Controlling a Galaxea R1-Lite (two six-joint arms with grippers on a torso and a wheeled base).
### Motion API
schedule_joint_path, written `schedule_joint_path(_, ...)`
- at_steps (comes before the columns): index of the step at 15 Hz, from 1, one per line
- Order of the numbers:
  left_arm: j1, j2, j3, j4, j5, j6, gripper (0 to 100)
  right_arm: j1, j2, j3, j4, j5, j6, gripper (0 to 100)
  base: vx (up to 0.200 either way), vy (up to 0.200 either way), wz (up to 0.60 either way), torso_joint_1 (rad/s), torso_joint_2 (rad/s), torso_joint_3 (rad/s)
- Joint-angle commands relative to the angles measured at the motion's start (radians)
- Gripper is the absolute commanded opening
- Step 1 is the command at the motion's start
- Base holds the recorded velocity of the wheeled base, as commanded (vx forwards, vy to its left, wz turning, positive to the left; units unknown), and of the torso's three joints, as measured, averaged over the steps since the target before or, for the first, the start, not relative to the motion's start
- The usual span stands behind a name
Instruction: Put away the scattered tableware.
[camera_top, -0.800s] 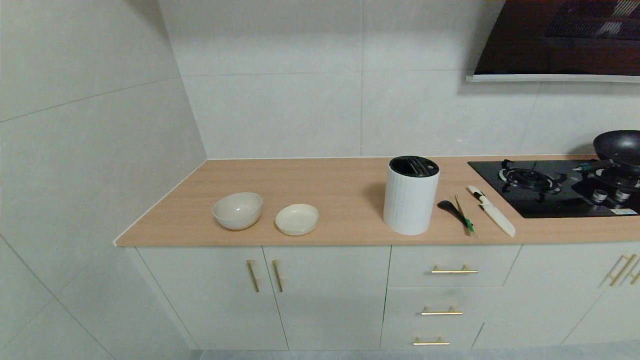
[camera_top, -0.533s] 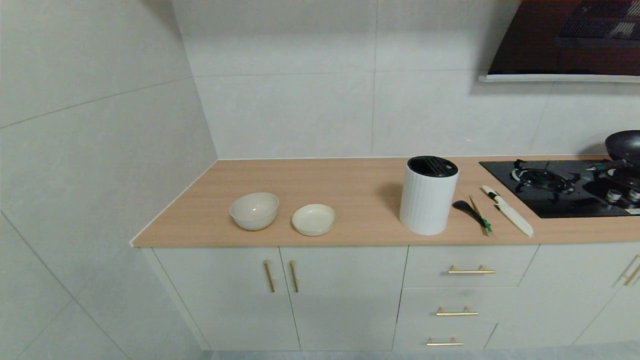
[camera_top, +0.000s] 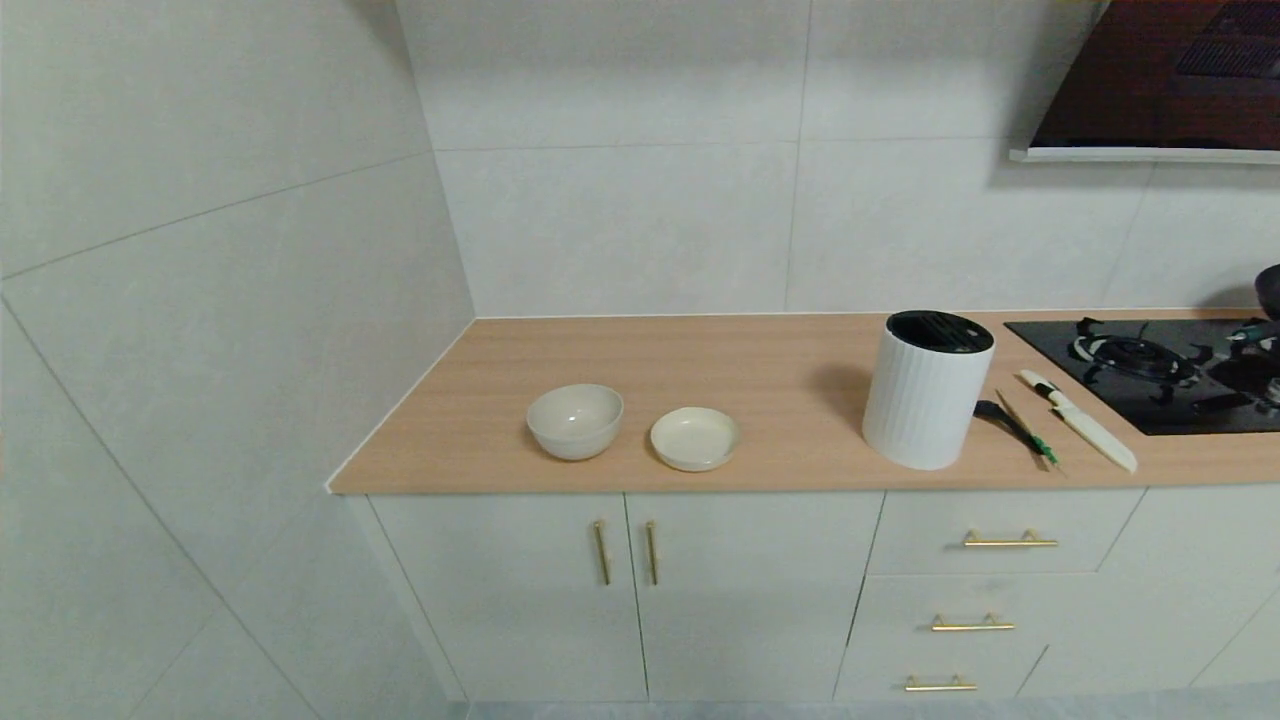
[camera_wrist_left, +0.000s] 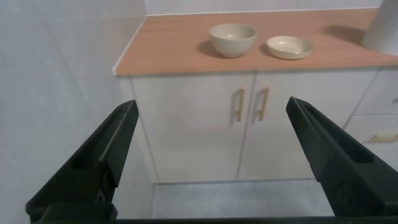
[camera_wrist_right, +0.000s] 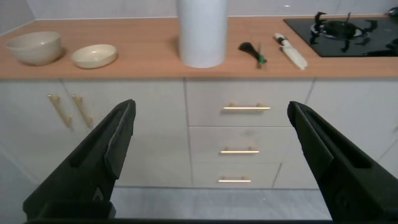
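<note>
My left gripper (camera_wrist_left: 211, 106), fingers wide apart, empty, my right gripper (camera_wrist_right: 211, 104) the same, on the wooden counter (camera_top: 760, 360) a cream bowl (camera_top: 575, 420), shallow dish (camera_top: 695, 438) just beside at its 3 o'clock, white ribbed holder (camera_top: 928, 400) farther at 3 o'clock, then black spoon (camera_top: 989, 408), chopsticks (camera_top: 1006, 401), white knife (camera_top: 1085, 436)

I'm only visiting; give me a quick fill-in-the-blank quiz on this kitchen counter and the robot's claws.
In the head view, the bowl stands to the ____ of the dish.
The white holder stands ____ on the counter.
The left gripper and the right gripper are both ____.
Missing: left; upright; open.
</note>
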Motion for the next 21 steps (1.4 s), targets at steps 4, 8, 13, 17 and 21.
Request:
schedule_joint_path(4,0.0,0.002,0.0,0.0,0.0,0.0,100,0.0,0.0,0.0,0.0,0.001,-0.001,100,0.0,0.2,0.0,0.001,0.0,0.0)
schedule_joint_path(8,0.0,0.002,0.0,0.0,0.0,0.001,100,0.0,0.0,0.0,0.0,0.001,-0.001,100,0.0,0.2,0.0,0.006,0.0,0.0)
schedule_joint_path(13,0.0,0.002,0.0,0.0,0.0,0.001,100,0.0,0.0,0.0,0.0,0.001,-0.001,100,0.0,0.0,0.0,0.0,0.0,0.0)
schedule_joint_path(17,0.0,0.002,0.0,0.0,0.0,0.003,100,0.0,0.0,0.0,0.0,0.001,-0.001,100,0.0,0.0,0.0,0.0,0.0,0.0)
schedule_joint_path(21,0.0,0.002,0.0,0.0,0.0,0.004,100,0.0,0.0,0.0,0.0,0.001,-0.001,100,0.0,0.0,0.0,0.0,0.0,0.0)
